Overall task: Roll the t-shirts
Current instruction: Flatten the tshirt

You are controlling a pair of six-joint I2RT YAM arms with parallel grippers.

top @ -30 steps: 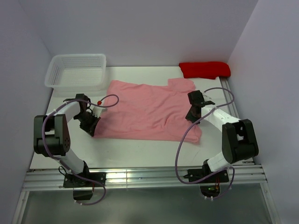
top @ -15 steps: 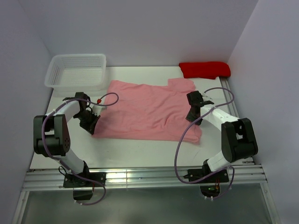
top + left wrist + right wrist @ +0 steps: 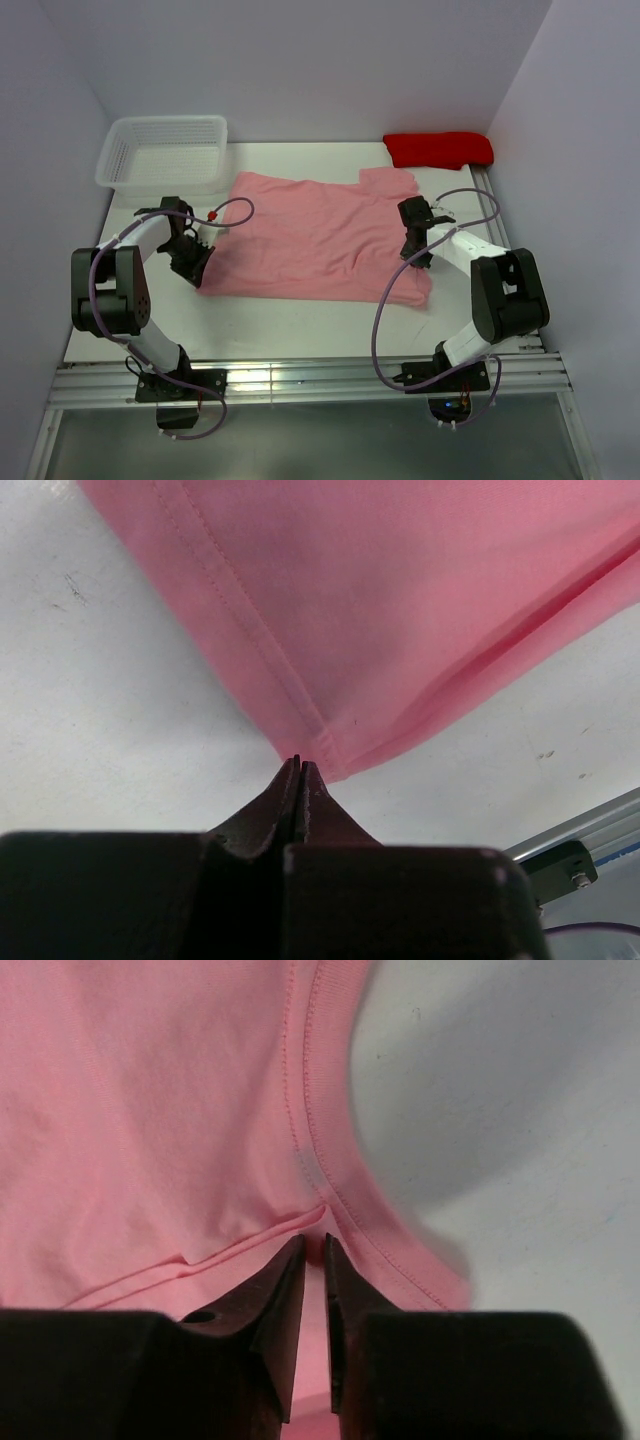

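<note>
- T-shirt [image 3: 310, 235] in light pink lies spread across the middle of the table [image 3: 300, 320]. It is mostly flat, with one short sleeve reaching toward the table's far right.
- The left gripper [image 3: 192, 268] is low over the left side of the table, right at the shirt's near-left corner.
- From the left wrist view, the left gripper [image 3: 298, 765] has its jaws pressed tight together with no gap showing. The stitched hem of the t-shirt [image 3: 400, 610] runs down to a point at the tips, and the corner looks pinched there.
- That corner is raised a little off the table [image 3: 110, 710], and a second layer of cloth shows under its edge.
- On the right side of the table, the right gripper [image 3: 407, 250] is down on the shirt's right edge, below the sleeve.
- The right wrist view shows the right gripper [image 3: 313, 1245] with its jaws drawn close, leaving only a thin slit. Pink cloth shows inside the slit, and a raised crease in the t-shirt [image 3: 150, 1110] runs up into the tips, so it is nipping a fold beside the ribbed hem.
- A white mesh basket [image 3: 165, 150] sits in the table's far left corner.
- A red cloth [image 3: 438, 148] lies bunched in the table's far right corner.
- A purple cable [image 3: 385, 300] from the right arm droops across the shirt's near-right corner.
</note>
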